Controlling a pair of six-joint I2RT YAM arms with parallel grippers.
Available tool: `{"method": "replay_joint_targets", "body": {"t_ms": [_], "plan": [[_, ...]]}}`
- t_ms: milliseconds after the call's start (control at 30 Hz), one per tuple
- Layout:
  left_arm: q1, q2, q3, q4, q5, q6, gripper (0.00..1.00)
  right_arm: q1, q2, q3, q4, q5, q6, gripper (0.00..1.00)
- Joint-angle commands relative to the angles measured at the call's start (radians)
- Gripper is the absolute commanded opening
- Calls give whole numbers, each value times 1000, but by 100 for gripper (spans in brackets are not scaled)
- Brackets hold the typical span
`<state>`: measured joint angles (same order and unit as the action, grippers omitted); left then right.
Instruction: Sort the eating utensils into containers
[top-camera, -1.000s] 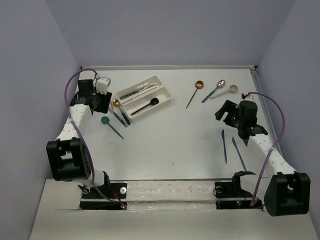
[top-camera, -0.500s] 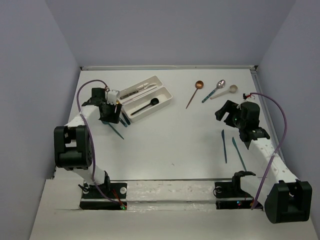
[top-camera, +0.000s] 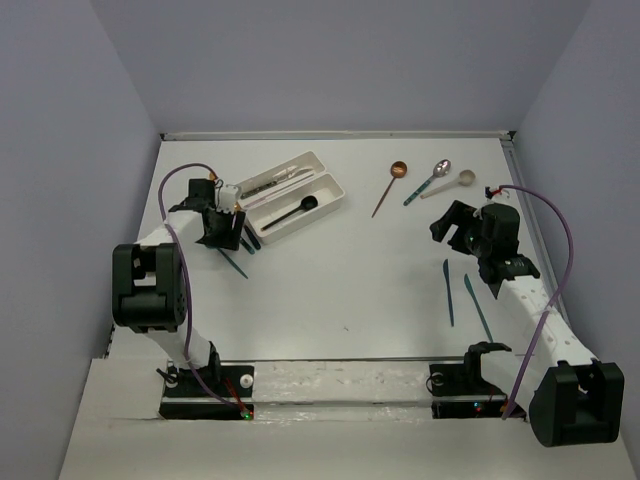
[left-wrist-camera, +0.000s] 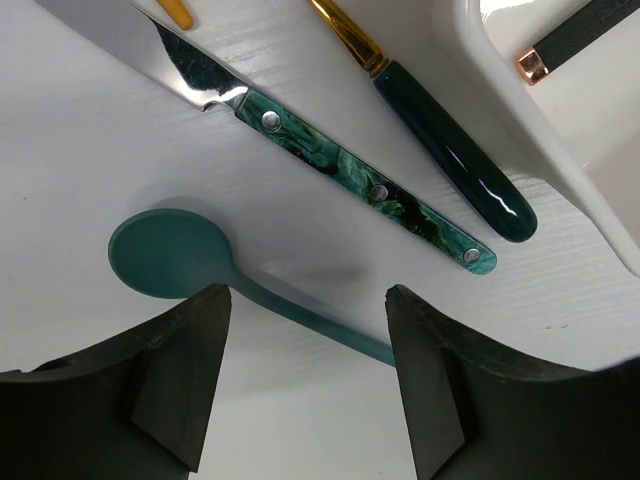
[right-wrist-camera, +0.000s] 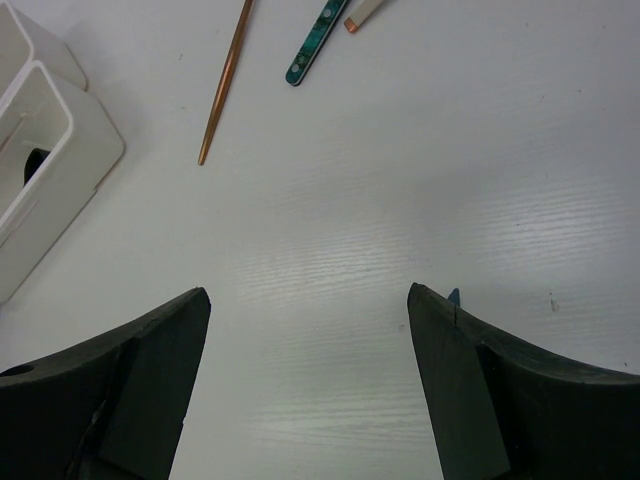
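Teal spoon (left-wrist-camera: 170, 255), matte with a flat round bowl and thin stem, lies on your faintly grained white tabletop (left-wrist-camera: 60, 180), stem passing between the spread fingers of your left gripper (left-wrist-camera: 305, 300). Beside it rests a knife (left-wrist-camera: 370, 190) with a marbled green, riveted handle. Your right gripper (right-wrist-camera: 305, 300) hangs spread too.

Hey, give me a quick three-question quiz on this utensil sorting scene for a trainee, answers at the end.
1. True or false: the left gripper is shut on the teal spoon.
2. What lies in the tray nearer the arms? A) black spoon B) cream spoon C) fork.
3. Fill in: the copper spoon lies on the ___.
Key: 1 false, it is open; 2 A; 3 table.
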<state>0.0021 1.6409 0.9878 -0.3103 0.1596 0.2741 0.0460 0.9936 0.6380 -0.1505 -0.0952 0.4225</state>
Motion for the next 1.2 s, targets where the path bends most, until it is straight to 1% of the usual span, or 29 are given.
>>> {"method": "replay_joint_targets", "body": {"t_ms": [0,67,233,400,467,500,533,633,733,767,800,900,933,1000,1167], "plan": [[3,19,11,-39,-9,5,73,-6,-15,-3,16,-11,-18,85],[3,28,17,-62,-23,13,73,-6,-18,-4,17,-9,-16,85],[3,49,28,-62,-45,19,73,-6,-10,-3,17,-9,-17,85],[4,79,25,-62,-41,25,70,-6,-18,-8,19,-8,-21,85],[13,82,20,-61,-38,33,62,-6,-19,-8,19,-8,-21,85],[27,83,18,-61,-34,36,56,-6,-19,-6,19,-8,-19,85],[35,83,18,-59,-31,37,53,-6,-19,-6,17,-8,-21,85],[75,85,15,-41,-40,48,47,-6,-21,-6,19,-8,-21,85],[104,91,3,-3,-94,60,44,-6,-26,-8,17,-6,-22,85],[107,94,3,14,-112,63,40,-6,-26,-6,17,-6,-24,85],[114,105,5,23,-115,68,32,-6,-27,-8,17,-6,-22,85],[119,115,5,42,-129,73,17,-6,-30,-8,17,-5,-25,85],[121,125,6,51,-132,74,7,-6,-32,-9,16,-3,-27,85],[127,132,6,60,-138,79,0,-6,-38,-9,16,-1,-27,85],[159,143,-11,92,-149,91,0,-6,-47,-14,17,11,-30,85]]}}
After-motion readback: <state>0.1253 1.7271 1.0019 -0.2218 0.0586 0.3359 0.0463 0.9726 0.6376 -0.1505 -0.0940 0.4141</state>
